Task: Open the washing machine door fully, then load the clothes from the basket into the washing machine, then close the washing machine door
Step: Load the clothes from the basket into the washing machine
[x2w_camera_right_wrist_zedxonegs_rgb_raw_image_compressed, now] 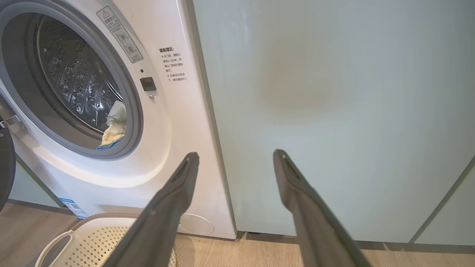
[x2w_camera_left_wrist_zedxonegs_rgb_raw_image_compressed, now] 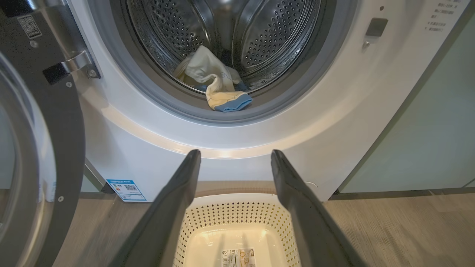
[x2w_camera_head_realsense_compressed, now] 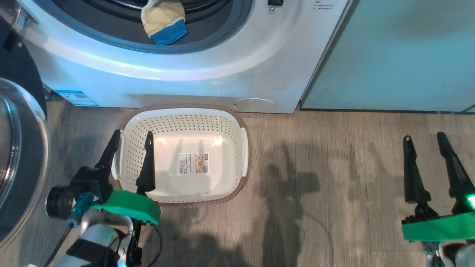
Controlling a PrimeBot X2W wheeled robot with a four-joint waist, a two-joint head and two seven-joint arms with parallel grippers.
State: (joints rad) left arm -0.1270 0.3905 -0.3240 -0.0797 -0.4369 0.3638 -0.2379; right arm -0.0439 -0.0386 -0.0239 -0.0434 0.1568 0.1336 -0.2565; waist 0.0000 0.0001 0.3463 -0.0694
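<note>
The clothes [x2w_camera_left_wrist_zedxonegs_rgb_raw_image_compressed: 219, 85] lie in the washer's [x2w_camera_head_realsense_compressed: 222, 74] mouth, a blue-trimmed end over the grey seal. The door [x2w_camera_head_realsense_compressed: 15, 155] stands open at the left. The basket [x2w_camera_head_realsense_compressed: 185, 122] sits just before the washer. The left gripper [x2w_camera_head_realsense_compressed: 133, 134] is spread above the basket's left rim, and the right gripper [x2w_camera_head_realsense_compressed: 424, 137] is spread over the floor.

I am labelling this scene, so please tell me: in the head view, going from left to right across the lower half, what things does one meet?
washing machine door → basket → right end effector
</note>
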